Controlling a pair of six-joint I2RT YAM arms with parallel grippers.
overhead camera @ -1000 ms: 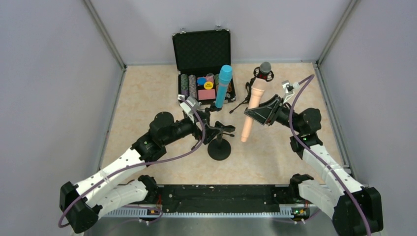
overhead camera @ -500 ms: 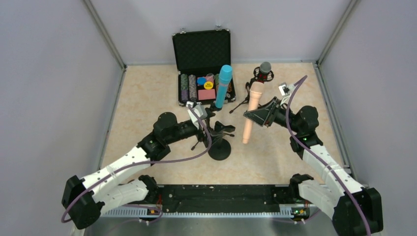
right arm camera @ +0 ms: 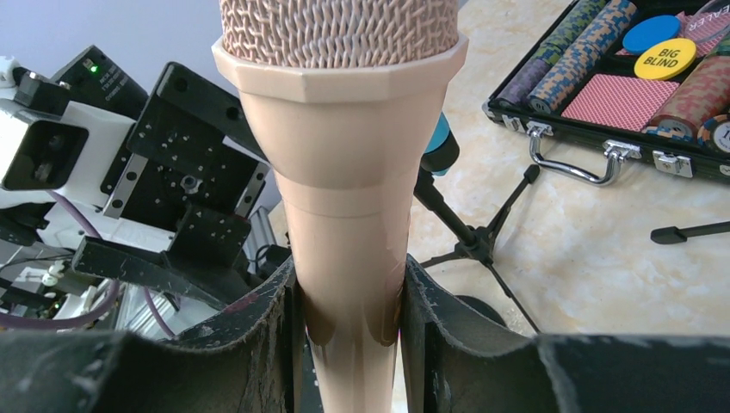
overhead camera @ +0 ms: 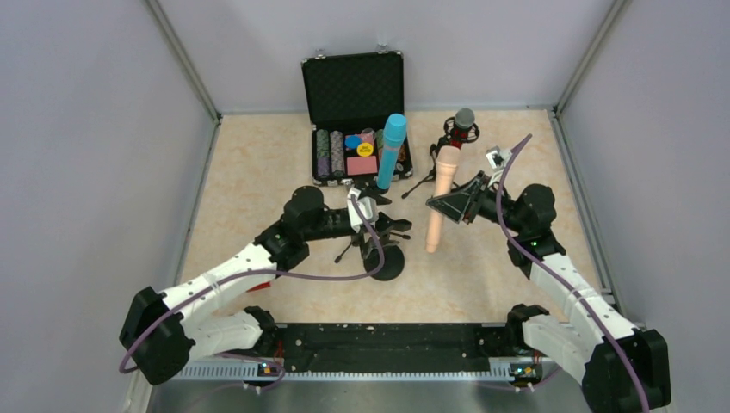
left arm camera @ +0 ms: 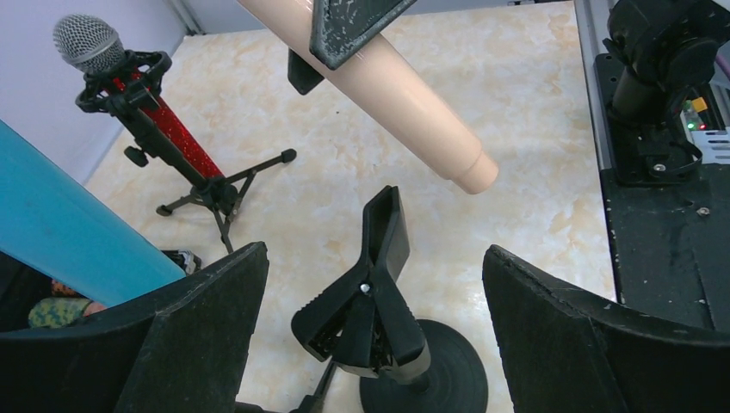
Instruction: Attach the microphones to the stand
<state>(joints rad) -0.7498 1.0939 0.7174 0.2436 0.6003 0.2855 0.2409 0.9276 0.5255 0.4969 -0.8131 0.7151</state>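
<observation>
The peach mic (overhead camera: 439, 200) hangs tilted above the desk (overhead camera: 258, 172), head toward 12 o'clock and tail toward 6. The right pincer (overhead camera: 454, 203) is clamped on its middle from the 3 o'clock side. At 8 o'clock of the tail stands the clip stand (overhead camera: 385, 261), its clip apart from the mic. The left pincer (left arm camera: 376, 301) has its jaws wide apart either side of that clip, gripping nothing. The red mic (overhead camera: 464, 126) sits in a tripod holder (left arm camera: 215, 194) at 12 o'clock of the peach one. The blue mic (overhead camera: 391, 151) stands at 10 o'clock, by the open chip case (overhead camera: 353, 84).
</observation>
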